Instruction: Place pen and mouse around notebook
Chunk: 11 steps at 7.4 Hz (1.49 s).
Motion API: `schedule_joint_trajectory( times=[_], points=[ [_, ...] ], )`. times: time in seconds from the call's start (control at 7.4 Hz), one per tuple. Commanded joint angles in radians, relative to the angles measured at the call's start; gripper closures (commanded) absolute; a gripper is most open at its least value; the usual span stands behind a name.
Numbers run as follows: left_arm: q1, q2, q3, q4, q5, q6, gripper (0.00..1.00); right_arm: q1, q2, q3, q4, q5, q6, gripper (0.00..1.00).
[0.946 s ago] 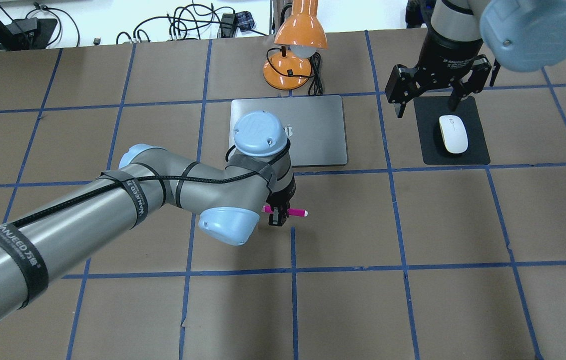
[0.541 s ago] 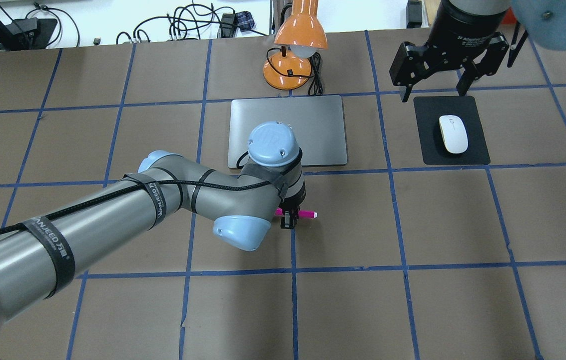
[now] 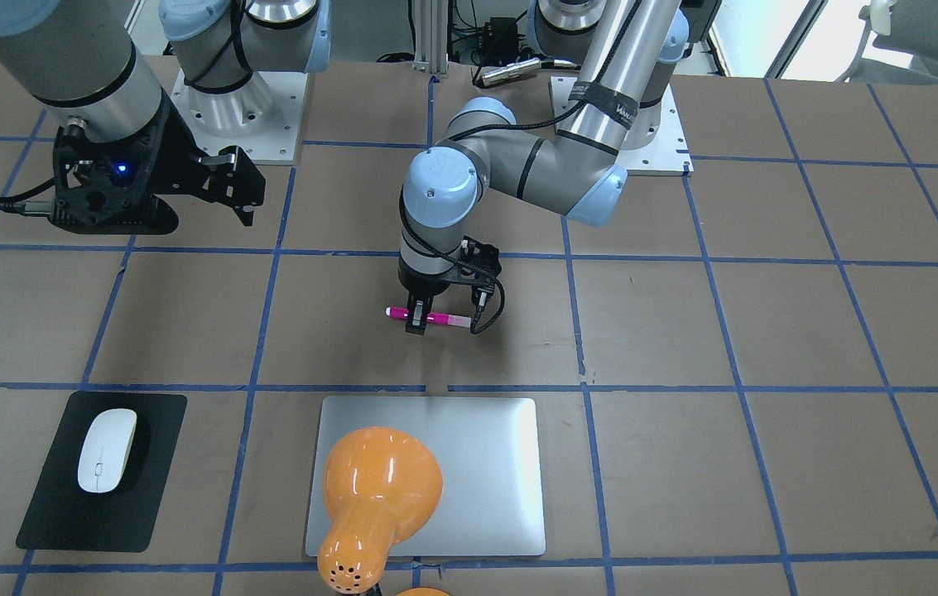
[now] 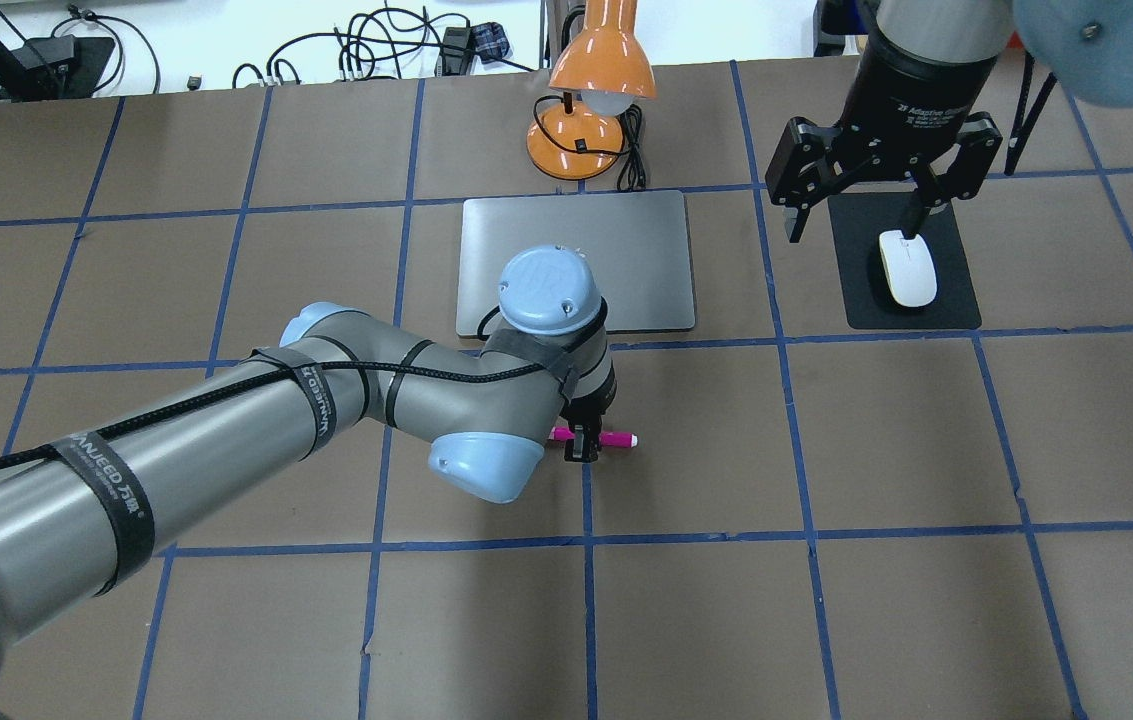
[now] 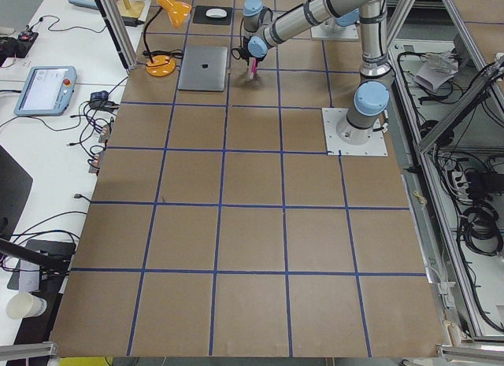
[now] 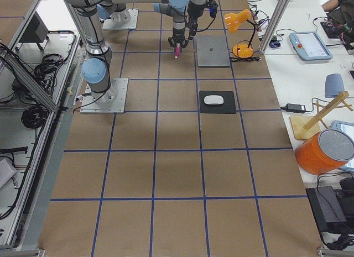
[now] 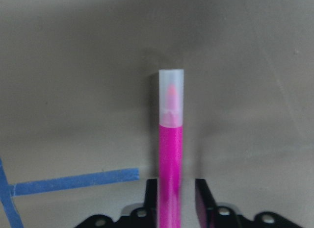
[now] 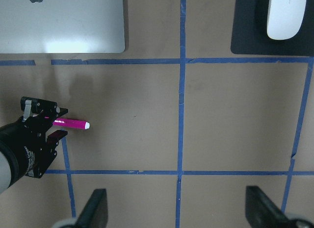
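Observation:
My left gripper (image 4: 581, 441) is opening around the magenta pen (image 4: 616, 438), which lies level on the table, with its pale cap pointing right. The pen (image 3: 440, 317) is a short way in front of the silver notebook (image 4: 626, 250), near that edge's middle. In the left wrist view the pen (image 7: 170, 139) sticks out from between the fingers. The white mouse (image 4: 908, 270) rests on a black mat (image 4: 926, 310) to the right of the notebook. My right gripper (image 4: 853, 232) hangs open above the mat's far end, holding nothing.
An orange desk lamp (image 4: 591, 100) with its cord stands just behind the notebook, and its shade (image 3: 377, 484) covers part of the notebook (image 3: 485, 463) in the front-facing view. Blue tape lines grid the brown table. Cables lie beyond the far edge.
My left arm carried the pen to the right, along the notebook's near edge. My right gripper drew back from the mat, then came forward over its far end. The mouse has not moved.

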Motion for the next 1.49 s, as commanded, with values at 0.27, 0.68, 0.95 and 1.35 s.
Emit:
schedule_joint_trajectory(
  times=[0.27, 0.68, 0.95, 1.35],
  points=[
    [0.021, 0.134, 0.003, -0.045, 0.012, 0.518, 0.0, 0.001, 0.0, -0.007, -0.033, -0.018, 0.01, 0.0],
    [0.151, 0.34, 0.012, -0.286, 0.008, 1.091, 0.0, 0.044, 0.006, -0.008, -0.042, -0.018, 0.079, 0.0],
    [0.302, 0.446, 0.142, -0.587, 0.012, 1.437, 0.0, 0.044, 0.005, 0.008, -0.076, -0.019, 0.079, 0.0],
    [0.461, 0.46, 0.329, -0.796, 0.015, 1.811, 0.0, 0.042, 0.005, 0.01, -0.073, -0.022, 0.076, 0.0]
  ],
)
